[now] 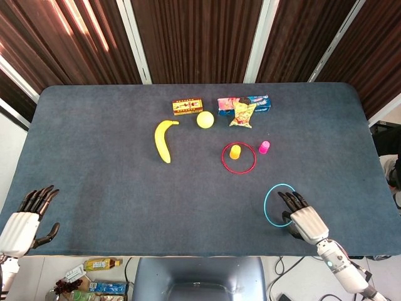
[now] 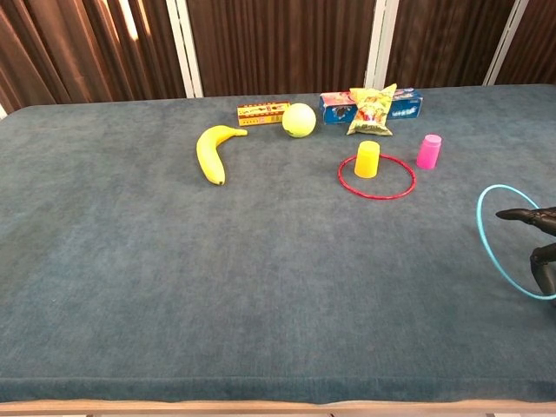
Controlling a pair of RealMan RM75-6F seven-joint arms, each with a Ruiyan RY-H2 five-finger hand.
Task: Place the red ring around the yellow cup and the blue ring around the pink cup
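The red ring [image 1: 223, 158] lies flat on the table around the yellow cup [image 1: 235, 152], just left of the pink cup [image 1: 264, 147]. Near the front right edge, my right hand [image 1: 301, 216] grips the blue ring [image 1: 264, 204] with fingers over its rim and thumb beneath. In the chest view the blue ring [image 2: 479, 234] stands tilted up off the cloth, partly cut by the frame's right edge, with the right hand [image 2: 543, 261] at that edge. My left hand [image 1: 25, 222] hangs open off the table's front left corner, holding nothing.
A banana [image 1: 163, 141] lies left of the cups; a yellow ball [image 1: 205, 119], a small orange box [image 1: 187, 106], a snack bag [image 1: 242, 113] and a blue box [image 1: 258, 103] lie at the back, behind the cups. The dark blue table [image 1: 94, 175] ends just below both hands.
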